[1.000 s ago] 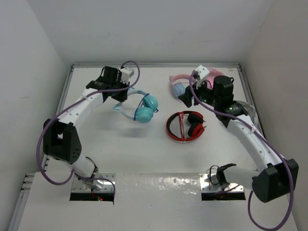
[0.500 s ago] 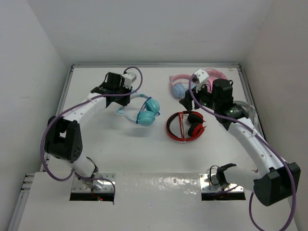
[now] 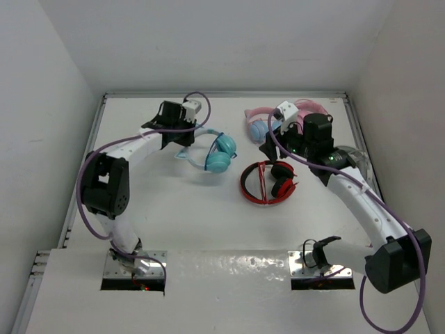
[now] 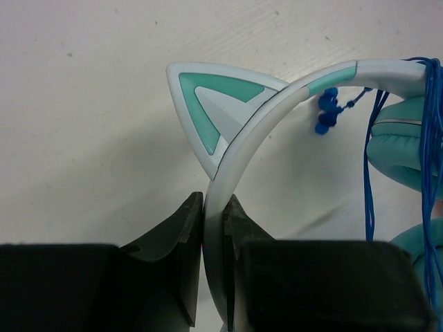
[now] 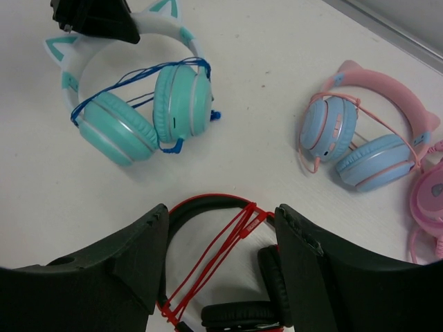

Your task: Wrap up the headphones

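Observation:
The teal headphones [image 3: 217, 153] with a pale mint cat-ear headband are held above the table's left centre, a blue cable wound round the band and cups. They also show in the right wrist view [image 5: 138, 104]. My left gripper [image 3: 182, 136] is shut on the headband [image 4: 228, 166] just below a cat ear [image 4: 211, 104]. The blue cable [image 4: 370, 152] hangs beside a teal cup [image 4: 408, 145]. My right gripper [image 3: 270, 145] is open and empty, hovering above a red headphone pair, right of the teal pair.
Red and black headphones [image 3: 268, 181] with a red cable lie mid-table, also under my right fingers [image 5: 228, 277]. A pink-banded pair with blue cups [image 5: 367, 138] and an all-pink pair [image 5: 429, 200] lie at the back right. Walls close in the table.
My left gripper has carried the teal headphones to the right and a little toward the back. The right arm has barely moved.

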`<action>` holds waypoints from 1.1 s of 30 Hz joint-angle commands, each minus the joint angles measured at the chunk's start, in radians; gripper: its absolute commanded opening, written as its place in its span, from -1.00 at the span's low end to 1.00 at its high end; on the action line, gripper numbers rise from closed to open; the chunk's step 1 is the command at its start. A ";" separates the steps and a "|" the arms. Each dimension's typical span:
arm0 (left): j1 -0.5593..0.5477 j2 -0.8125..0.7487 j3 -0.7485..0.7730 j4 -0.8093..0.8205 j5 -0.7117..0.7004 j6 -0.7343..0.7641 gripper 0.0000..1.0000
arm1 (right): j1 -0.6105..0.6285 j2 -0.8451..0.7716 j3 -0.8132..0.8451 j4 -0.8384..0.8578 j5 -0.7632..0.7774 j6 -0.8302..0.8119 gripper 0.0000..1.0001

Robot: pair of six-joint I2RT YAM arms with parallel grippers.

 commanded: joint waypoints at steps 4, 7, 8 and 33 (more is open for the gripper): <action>-0.008 0.073 0.122 0.109 0.001 -0.107 -1.00 | 0.005 0.022 0.066 -0.014 0.013 -0.030 0.25; -0.008 0.125 0.156 0.117 -0.034 -0.129 -1.00 | 0.007 0.027 0.077 -0.027 0.023 -0.041 0.25; -0.008 0.148 0.176 0.122 -0.039 -0.130 -1.00 | 0.007 0.029 0.080 -0.029 0.024 -0.042 0.25; -0.054 0.479 0.494 0.157 -0.220 -0.238 -1.00 | 0.010 0.044 0.132 -0.106 0.064 -0.048 0.26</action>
